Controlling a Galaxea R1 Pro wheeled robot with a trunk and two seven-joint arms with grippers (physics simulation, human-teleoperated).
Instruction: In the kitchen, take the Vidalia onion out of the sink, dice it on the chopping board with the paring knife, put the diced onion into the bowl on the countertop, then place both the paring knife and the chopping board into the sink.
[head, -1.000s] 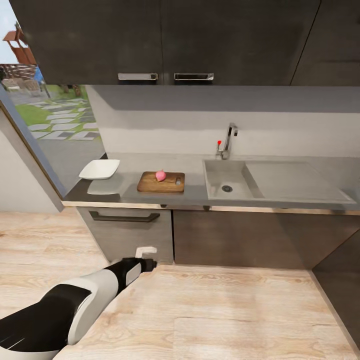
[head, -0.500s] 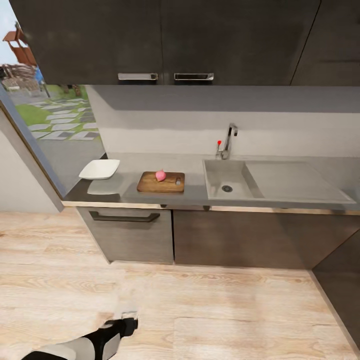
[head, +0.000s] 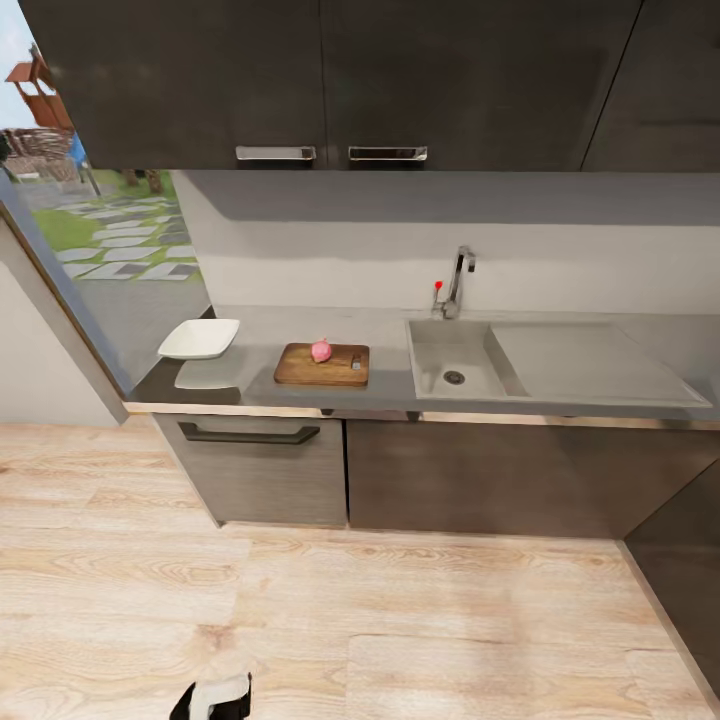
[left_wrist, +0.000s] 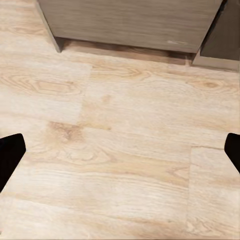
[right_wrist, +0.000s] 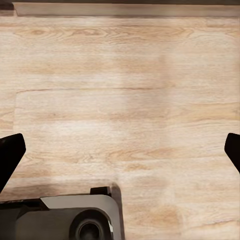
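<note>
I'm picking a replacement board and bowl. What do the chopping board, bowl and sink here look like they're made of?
The chopping board looks like brown wood with a matte finish and faint grain. The bowl is plain glossy white, probably ceramic, though plastic is possible. The sink looks like matte light-grey composite or stone, matching the countertop.

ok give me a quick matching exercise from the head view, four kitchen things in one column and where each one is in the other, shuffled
Things:
1. Vidalia onion
2. bowl
3. drain
4. tap

Places:
A. behind the sink, against the wall
B. on the chopping board
C. at the window end of the countertop
D. in the bottom of the sink basin

Pairs: 1-B, 2-C, 3-D, 4-A
</note>
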